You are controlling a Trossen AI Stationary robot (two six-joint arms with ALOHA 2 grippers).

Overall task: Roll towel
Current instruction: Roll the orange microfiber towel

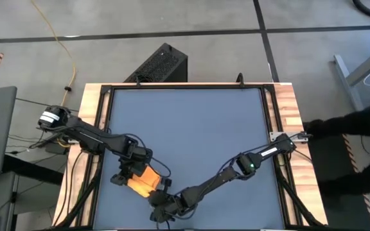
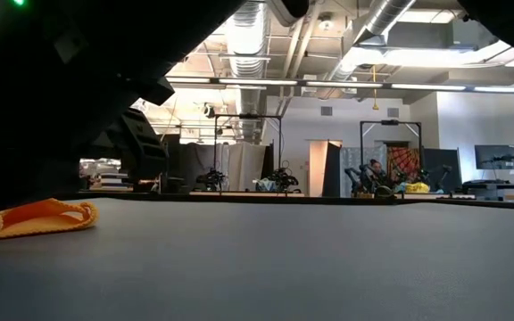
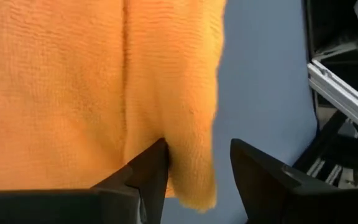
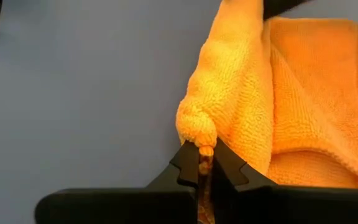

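The yellow towel (image 1: pixel 145 181) lies partly folded on the dark blue tabletop near its near left corner, and it also shows low at the left of the low view (image 2: pixel 34 219). My left gripper (image 3: pixel 197 152) stands open over the towel's far left side, with a thick folded edge (image 3: pixel 188 124) running between its fingers. My right gripper (image 4: pixel 205 155) is shut on the towel at its near right end (image 1: pixel 162 200). My left gripper has one finger (image 3: pixel 148 165) against the crease beside the folded edge, but I cannot tell whether it touches the cloth; the other finger stands clear over the table. My right gripper pinches a bunched end of the towel's folded edge (image 4: pixel 197 135) between its two fingers. They come slanting down from the table's near right. The rest of the towel lies on the table beyond them.
A black frame (image 1: pixel 281 115) rims the tabletop, and most of the blue surface (image 1: pixel 191 122) toward the far and right sides is bare. A black box (image 1: pixel 162 64) stands beyond the far edge. A person's dark-trousered legs show at the right.
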